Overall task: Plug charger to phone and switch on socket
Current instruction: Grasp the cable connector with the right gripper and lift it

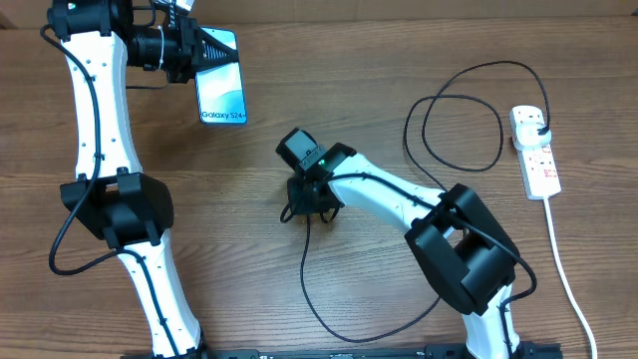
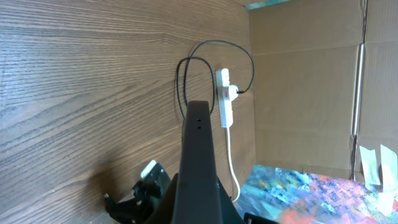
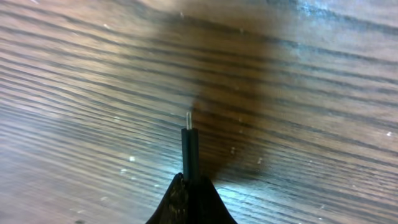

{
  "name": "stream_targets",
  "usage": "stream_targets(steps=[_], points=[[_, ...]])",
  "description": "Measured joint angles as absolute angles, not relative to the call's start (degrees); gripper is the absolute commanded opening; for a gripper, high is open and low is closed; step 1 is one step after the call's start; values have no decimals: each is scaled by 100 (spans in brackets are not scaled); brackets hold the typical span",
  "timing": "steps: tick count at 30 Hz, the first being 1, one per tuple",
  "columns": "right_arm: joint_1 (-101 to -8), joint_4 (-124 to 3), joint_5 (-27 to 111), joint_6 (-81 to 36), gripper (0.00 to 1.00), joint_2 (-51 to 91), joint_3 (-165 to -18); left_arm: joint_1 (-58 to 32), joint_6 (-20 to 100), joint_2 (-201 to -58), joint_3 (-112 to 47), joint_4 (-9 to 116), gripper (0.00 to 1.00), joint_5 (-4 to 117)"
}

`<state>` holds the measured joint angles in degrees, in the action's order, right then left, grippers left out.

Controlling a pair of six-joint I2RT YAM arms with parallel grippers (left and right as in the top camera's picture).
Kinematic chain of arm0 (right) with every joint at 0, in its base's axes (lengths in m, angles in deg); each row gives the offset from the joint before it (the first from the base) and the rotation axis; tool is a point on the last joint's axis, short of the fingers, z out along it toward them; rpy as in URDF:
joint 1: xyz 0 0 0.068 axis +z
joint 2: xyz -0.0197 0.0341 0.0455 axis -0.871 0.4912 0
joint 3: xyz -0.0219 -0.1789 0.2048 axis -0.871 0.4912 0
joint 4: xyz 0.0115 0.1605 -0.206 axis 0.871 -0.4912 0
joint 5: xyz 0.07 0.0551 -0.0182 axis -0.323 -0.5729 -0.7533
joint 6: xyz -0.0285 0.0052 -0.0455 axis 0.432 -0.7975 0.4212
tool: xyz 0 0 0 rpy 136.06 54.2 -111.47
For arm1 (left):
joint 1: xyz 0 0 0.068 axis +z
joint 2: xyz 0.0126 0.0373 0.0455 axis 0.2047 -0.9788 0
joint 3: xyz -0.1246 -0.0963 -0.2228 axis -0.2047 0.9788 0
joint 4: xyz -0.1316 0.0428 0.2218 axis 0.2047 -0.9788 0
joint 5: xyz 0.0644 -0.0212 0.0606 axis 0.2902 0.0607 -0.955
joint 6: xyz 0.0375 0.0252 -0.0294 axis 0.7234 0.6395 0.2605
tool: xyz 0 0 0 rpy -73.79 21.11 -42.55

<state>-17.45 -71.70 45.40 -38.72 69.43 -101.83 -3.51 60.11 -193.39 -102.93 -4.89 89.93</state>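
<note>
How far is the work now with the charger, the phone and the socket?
Done: the charger has its white plug in the socket. In hand: the right gripper is shut on the connector tip, apart from the phone, where the left gripper is shut at the top edge. Left: connector into the phone, then the switch, whose state is not readable here.

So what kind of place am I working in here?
Probably a lab test bench rather than a home: a wood-grain table boxed in by cardboard walls, with a phone and a power strip laid out.
</note>
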Motion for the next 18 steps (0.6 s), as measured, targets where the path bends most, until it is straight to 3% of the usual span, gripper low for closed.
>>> stream_targets(steps=[9,18], points=[[-2851,-6803,2365,-3872,4,6947,-10697,-351,6007,-19339,-10290,-205,4,9463],[-3856,-4884,-938,-3944,4,6947,-10717,-351,5305,-19339,-10290,1706,4,10737]])
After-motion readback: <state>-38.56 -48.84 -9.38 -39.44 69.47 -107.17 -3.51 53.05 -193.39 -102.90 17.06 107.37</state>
